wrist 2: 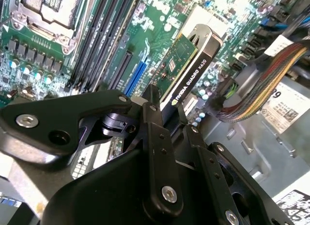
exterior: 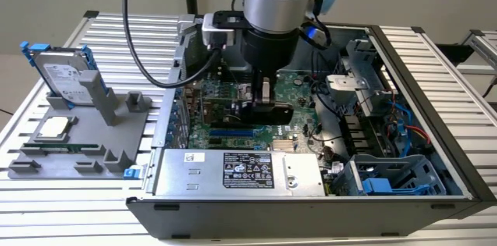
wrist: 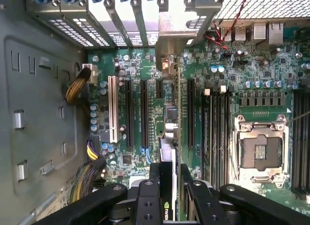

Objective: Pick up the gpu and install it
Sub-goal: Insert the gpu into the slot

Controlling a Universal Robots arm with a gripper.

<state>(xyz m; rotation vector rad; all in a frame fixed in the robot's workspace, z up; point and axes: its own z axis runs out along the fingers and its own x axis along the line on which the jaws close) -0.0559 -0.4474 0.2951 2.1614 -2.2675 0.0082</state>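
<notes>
The tool [wrist 2: 167, 119] is clamped on the top edge of the gpu [wrist 2: 186, 70], holding it on edge inside the open computer case [exterior: 435, 77] on the desk [exterior: 116, 211]. In the first wrist view the card [wrist: 170, 137] hangs straight below the tool, its long axis running along the motherboard's [wrist: 232, 84] expansion slots [wrist: 144, 113], bracket end toward the case's rear wall.

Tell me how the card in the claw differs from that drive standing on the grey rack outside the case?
The gpu is a green board with a black cooler; the hard drive is silver with a blue frame. The gpu hangs in the claw over the motherboard; the hard drive stands on the grey rack. Both are edge-up.
</notes>
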